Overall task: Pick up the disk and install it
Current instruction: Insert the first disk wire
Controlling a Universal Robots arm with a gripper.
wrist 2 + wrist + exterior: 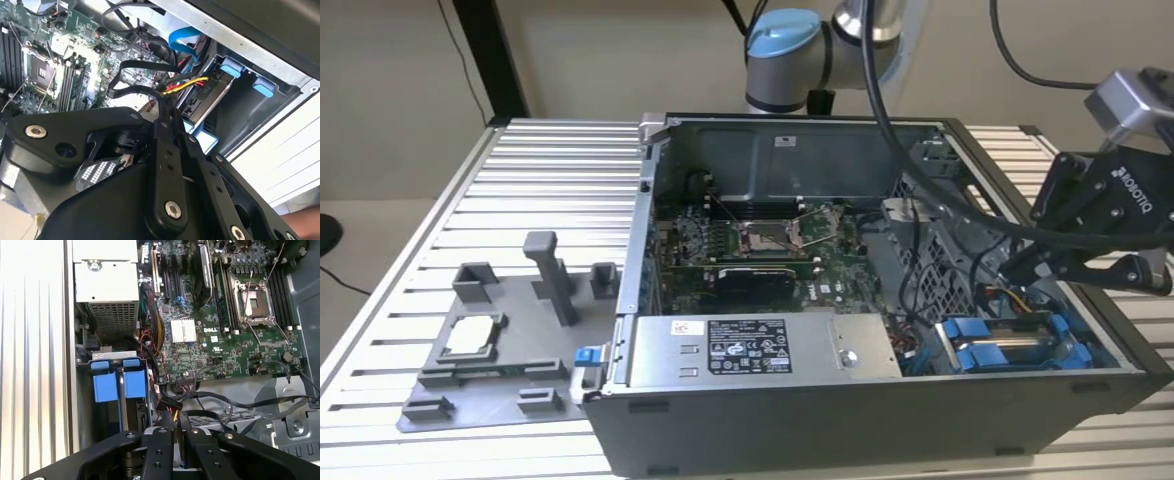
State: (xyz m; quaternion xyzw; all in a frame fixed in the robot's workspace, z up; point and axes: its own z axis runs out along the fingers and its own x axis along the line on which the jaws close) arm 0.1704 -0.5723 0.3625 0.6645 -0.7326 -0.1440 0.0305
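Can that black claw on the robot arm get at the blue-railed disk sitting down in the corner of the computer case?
Probably yes. The gripper hangs inside the open case, just above the disk in its corner bay, with nothing covering the bay. Loose cables beside it could snag.

The disk point(1014, 343) sits inside the open computer case, low in the corner at the exterior view's right, close to the case's front wall. It stands on edge in its bay, so little of its metal body shows; what shows best are its blue plastic carrier tabs, two of them side by side. In the first wrist view the disk point(120, 385) presents those two blue tabs as flat rectangles with a thin silver strip between them. In the second wrist view the disk point(212, 102) appears as a slim silver edge running aslant, with blue tabs at its end.
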